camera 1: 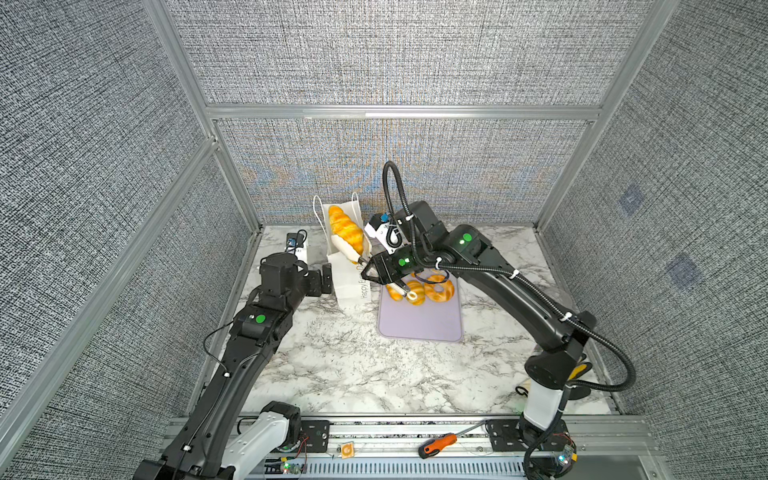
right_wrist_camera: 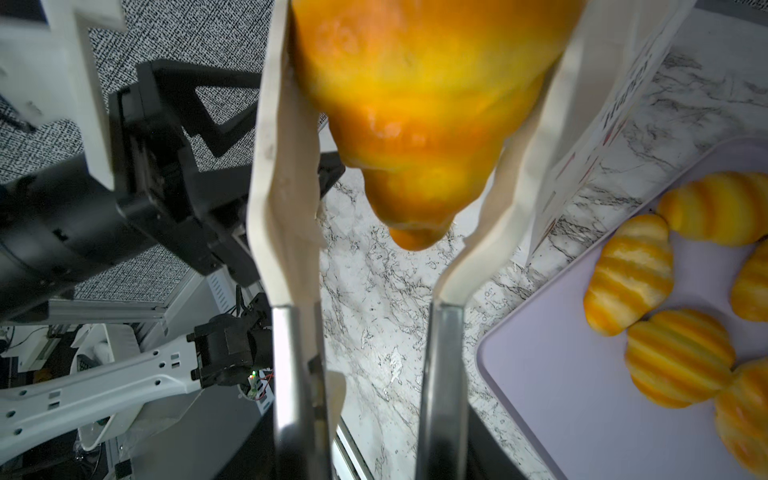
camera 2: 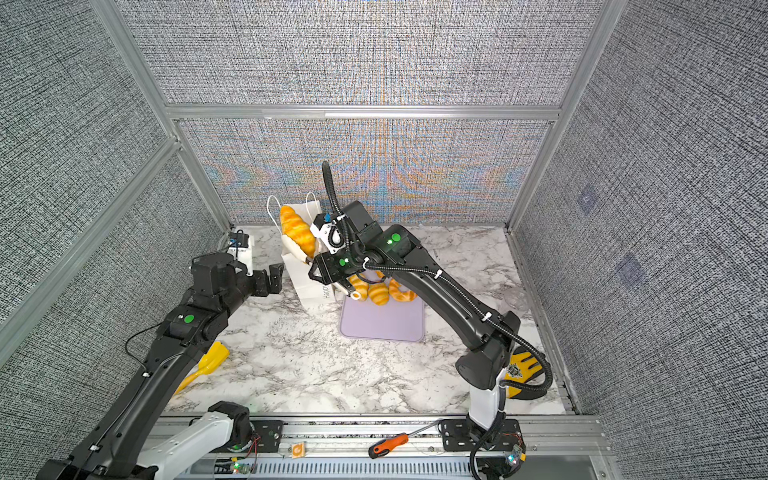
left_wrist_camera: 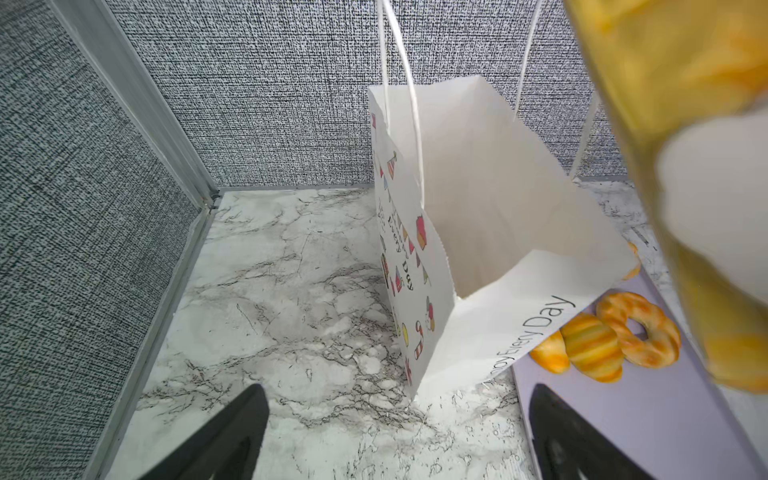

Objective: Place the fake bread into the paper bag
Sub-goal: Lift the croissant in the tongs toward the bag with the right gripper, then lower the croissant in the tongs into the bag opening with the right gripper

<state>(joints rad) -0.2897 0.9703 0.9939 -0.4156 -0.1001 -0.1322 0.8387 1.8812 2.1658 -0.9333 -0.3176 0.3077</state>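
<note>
**Croissant over the bag**

The glossy golden-yellow toy croissant (camera 1: 345,230), centre of both top views, is clamped in the pale right fingers (right_wrist_camera: 286,199) over the tall white paper bag (camera 1: 347,289) on the marble bench (camera 1: 332,365). The black left fingers (left_wrist_camera: 232,432) stand apart at its left.

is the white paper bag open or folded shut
Open: the tall white paper bag has its mouth spread wide, inner walls showing in the left wrist view.
</note>
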